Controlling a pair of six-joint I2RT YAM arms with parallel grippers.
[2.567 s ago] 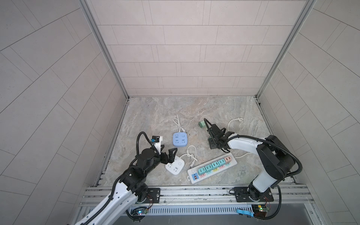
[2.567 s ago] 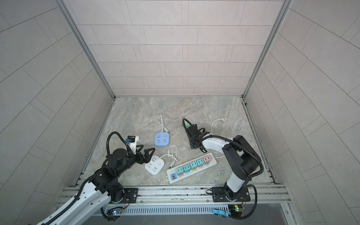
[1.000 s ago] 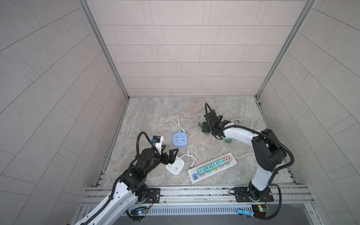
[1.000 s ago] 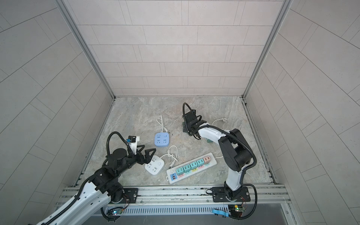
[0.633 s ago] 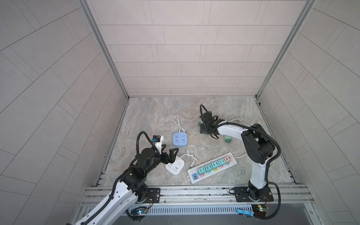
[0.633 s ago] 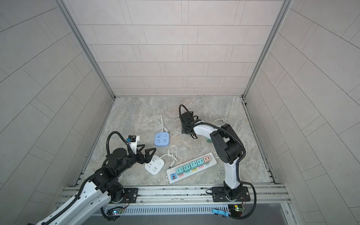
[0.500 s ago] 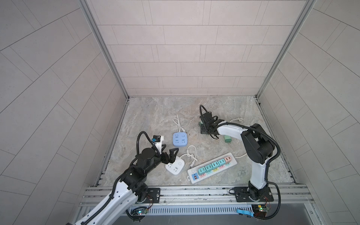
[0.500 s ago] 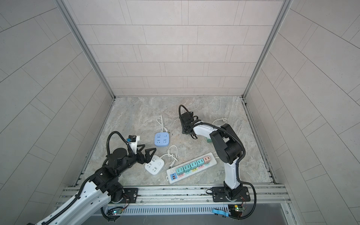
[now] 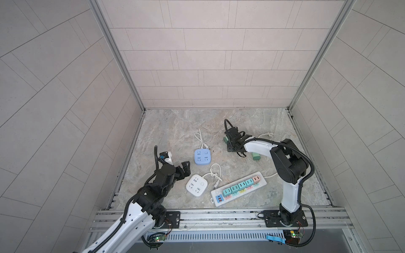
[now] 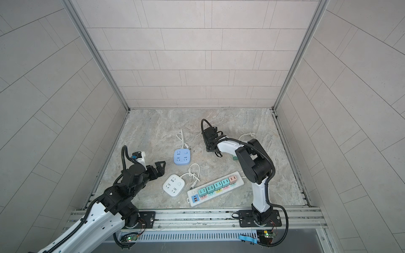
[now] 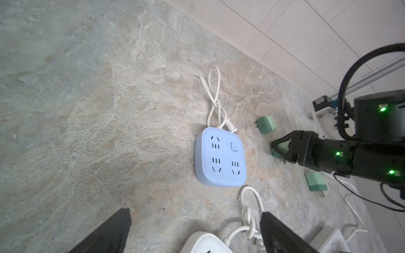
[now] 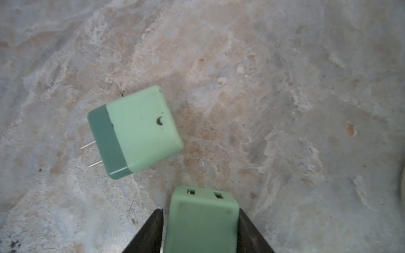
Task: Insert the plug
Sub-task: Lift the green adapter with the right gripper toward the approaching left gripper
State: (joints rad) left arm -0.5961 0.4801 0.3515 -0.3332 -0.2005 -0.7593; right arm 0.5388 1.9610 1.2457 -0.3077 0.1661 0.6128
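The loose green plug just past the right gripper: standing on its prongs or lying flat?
Lying flat. The loose green plug rests on a broad side, both prongs pointing sideways over the floor.

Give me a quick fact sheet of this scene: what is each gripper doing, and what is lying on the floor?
Left gripper: open, empty, near the white socket cube
Right gripper: jaws flank a green plug; firm grip unclear
Loose plugs: second green plug beside it; third green plug nearer the power strip
Sockets: blue socket cube and the white one have nothing plugged in; the strip holds five plugs
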